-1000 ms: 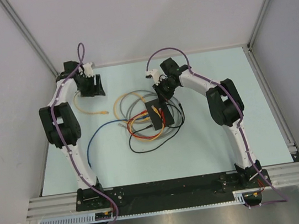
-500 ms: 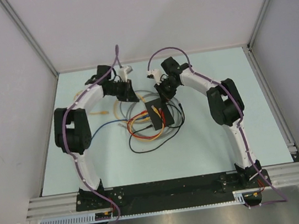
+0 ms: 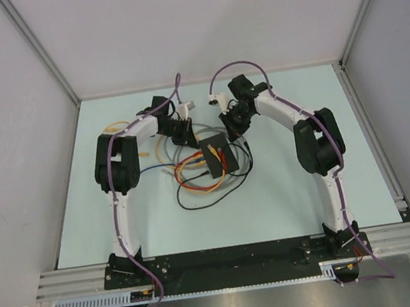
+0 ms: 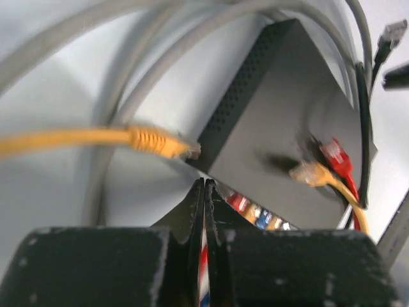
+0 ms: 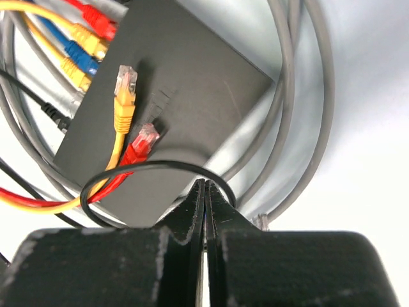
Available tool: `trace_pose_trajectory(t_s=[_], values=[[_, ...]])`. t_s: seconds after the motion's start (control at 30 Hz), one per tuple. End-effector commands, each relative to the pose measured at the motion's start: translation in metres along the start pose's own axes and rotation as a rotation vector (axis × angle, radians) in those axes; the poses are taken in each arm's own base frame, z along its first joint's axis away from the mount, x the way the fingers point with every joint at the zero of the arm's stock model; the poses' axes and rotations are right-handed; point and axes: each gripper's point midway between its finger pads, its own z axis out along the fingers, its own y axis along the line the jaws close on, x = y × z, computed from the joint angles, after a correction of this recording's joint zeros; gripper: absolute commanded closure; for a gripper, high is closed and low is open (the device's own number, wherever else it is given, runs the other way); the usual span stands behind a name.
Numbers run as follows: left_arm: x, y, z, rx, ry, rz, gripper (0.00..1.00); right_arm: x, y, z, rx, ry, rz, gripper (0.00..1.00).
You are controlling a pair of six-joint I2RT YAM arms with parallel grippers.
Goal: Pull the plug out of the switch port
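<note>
The switch point(image 3: 218, 157) lay just ahead of the closed left gripper point(image 4: 204, 185) and closed right gripper point(image 5: 204, 185), long axis pointing away, sockets toward the left one.

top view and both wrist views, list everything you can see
switch: one, black, mid-table
plugged cables: five, red, yellow, blue, yellow, black, along the switch's socket edge
loose yellow plug: one, yellow, on the switch's top
loose red plug: one, red, beside it
cable loops: several, grey, black, blue, around the switch
table: one, pale green
left gripper: one, black, shut, beside the switch
right gripper: one, black, shut, at the switch's corner
</note>
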Motion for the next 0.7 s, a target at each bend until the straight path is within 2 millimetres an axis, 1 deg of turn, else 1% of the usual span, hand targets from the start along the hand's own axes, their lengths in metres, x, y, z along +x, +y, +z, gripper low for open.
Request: trace_pose_trajectory(t_s=[0.0,0.03,0.1,0.13,0.2,0.23,0.27,0.3,0.33,0.37,0.4,0.43,0.47,0.5,0.57,0.67], values=[[-0.028,-0.020,0.017,0.066,-0.033,0.055,0.95,-0.004,0.005,-0.020,0.035,-0.015,-0.022,1.00],[-0.038,-0.024,0.018,0.073,-0.045,0.070,0.95,0.000,0.005,-0.019,0.038,-0.005,-0.021,1.00],[-0.043,-0.028,0.026,0.093,-0.036,0.075,0.94,0.004,0.005,-0.019,0.039,0.004,-0.020,1.00],[-0.049,-0.028,0.029,0.100,-0.040,0.071,0.93,0.007,0.006,-0.017,0.034,0.011,-0.020,1.00],[-0.054,-0.029,0.028,0.094,-0.051,0.072,0.90,0.009,0.007,-0.016,0.032,0.015,-0.021,1.00],[-0.058,-0.028,0.023,0.068,-0.060,0.081,0.87,0.009,0.007,-0.016,0.035,0.016,-0.025,1.00],[-0.059,-0.028,0.019,0.053,-0.064,0.084,0.83,0.006,0.008,-0.016,0.035,0.010,-0.030,1.00],[-0.063,-0.026,0.011,0.036,-0.076,0.086,0.71,0.004,0.007,-0.016,0.040,0.005,-0.034,1.00],[-0.062,-0.023,0.007,0.017,-0.086,0.075,0.65,0.000,0.006,-0.017,0.043,-0.008,-0.039,1.00],[-0.071,-0.031,-0.009,0.010,-0.126,0.091,0.60,-0.004,0.006,-0.016,0.042,-0.018,-0.041,1.00],[-0.073,-0.028,-0.017,0.002,-0.147,0.084,0.53,-0.009,0.007,-0.016,0.038,-0.029,-0.045,1.00],[-0.071,-0.027,-0.020,0.000,-0.158,0.087,0.51,-0.012,0.008,-0.016,0.022,-0.041,-0.042,1.00],[-0.075,-0.035,-0.029,0.020,-0.177,0.101,0.49,-0.016,0.009,-0.016,0.013,-0.050,-0.036,1.00],[-0.074,-0.036,-0.032,0.032,-0.179,0.099,0.47,-0.022,0.010,-0.015,-0.008,-0.065,-0.035,1.00],[-0.071,-0.045,-0.035,0.078,-0.175,0.097,0.46,-0.027,0.011,-0.014,-0.018,-0.074,-0.030,1.00],[-0.063,-0.051,-0.033,0.124,-0.154,0.081,0.47,-0.030,0.006,-0.004,-0.008,-0.068,-0.028,1.00]])
